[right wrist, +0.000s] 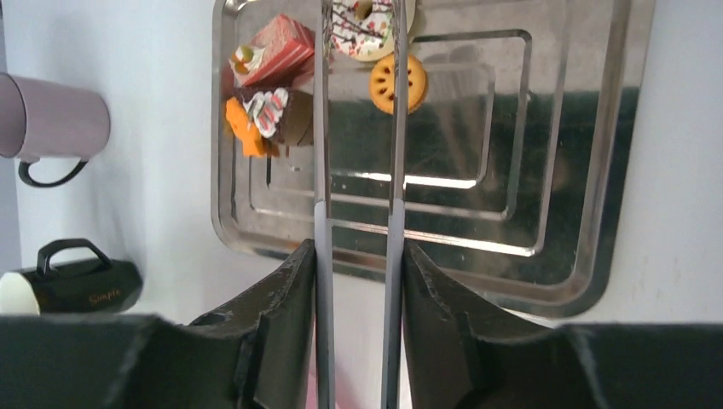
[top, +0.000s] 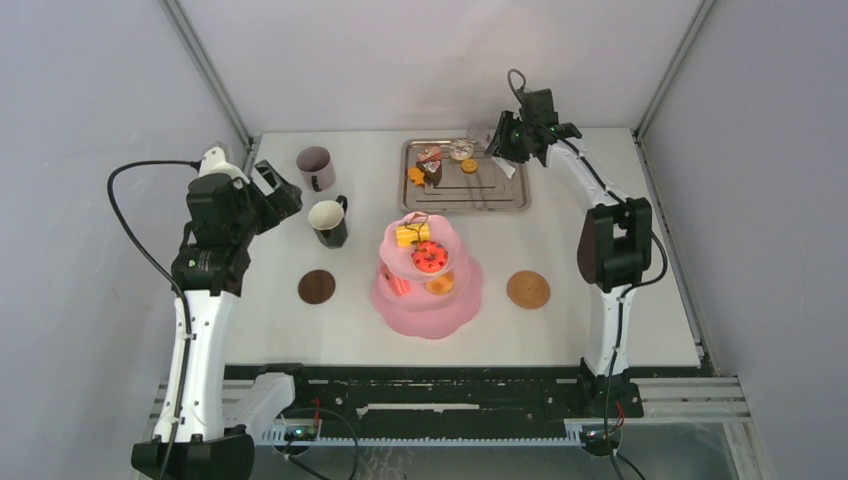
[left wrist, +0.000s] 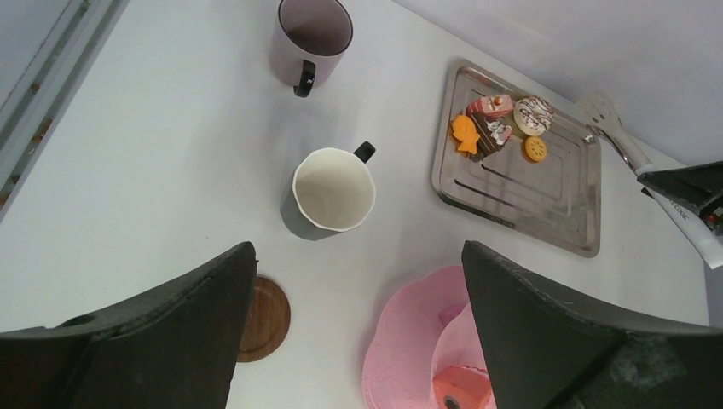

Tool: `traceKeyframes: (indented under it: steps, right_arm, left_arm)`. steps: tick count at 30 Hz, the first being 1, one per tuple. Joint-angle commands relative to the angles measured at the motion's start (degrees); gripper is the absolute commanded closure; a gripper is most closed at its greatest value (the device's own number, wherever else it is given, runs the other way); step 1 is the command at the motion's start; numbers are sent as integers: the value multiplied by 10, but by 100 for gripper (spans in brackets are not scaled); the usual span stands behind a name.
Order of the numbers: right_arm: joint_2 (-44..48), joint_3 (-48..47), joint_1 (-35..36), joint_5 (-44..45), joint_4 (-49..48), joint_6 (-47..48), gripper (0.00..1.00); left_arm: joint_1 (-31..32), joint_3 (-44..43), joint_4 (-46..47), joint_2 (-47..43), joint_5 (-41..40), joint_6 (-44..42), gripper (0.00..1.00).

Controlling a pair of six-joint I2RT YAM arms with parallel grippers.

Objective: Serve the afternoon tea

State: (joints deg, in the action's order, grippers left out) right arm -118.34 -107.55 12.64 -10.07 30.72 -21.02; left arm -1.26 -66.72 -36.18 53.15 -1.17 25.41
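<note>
The right pincer (right wrist: 356, 277) is clenched on a pair of tongs (right wrist: 321, 170), one arm against each finger. The tongs reach straight ahead over the tray (right wrist: 546, 213). Their tips are up in the air, past a white donut (right wrist: 362, 30). Below the right arm lies an orange biscuit (right wrist: 398, 83). Left of the tongs crowd a pink slice (right wrist: 277, 51), a chocolate slice (right wrist: 277, 115) and an orange star (right wrist: 243, 128), with the chocolate slice below the left arm. Further left, off the tray, the mauve mug (right wrist: 51, 123) and black mug (right wrist: 77, 285) stand on the worktop (right wrist: 170, 170).

The left pincer (left wrist: 358, 281) is released, jaws wide, above the worktop. The black mug is just ahead of it, a coaster (left wrist: 264, 315) is by its left finger, and the pink stand (left wrist: 409, 341) is below and to the right.
</note>
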Motion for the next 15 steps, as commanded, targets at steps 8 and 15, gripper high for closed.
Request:
traceKeyframes:
  steps: [8,15]
  right_arm:
    - [-102,-148,-25,-55,12,-39,53]
    - [-125,-144,-28,-69,13,-40,52]
  left_arm:
    - [-5,-37,18,26,-19,-4,6]
    - [-5,-36,21,33,-21,-5,6]
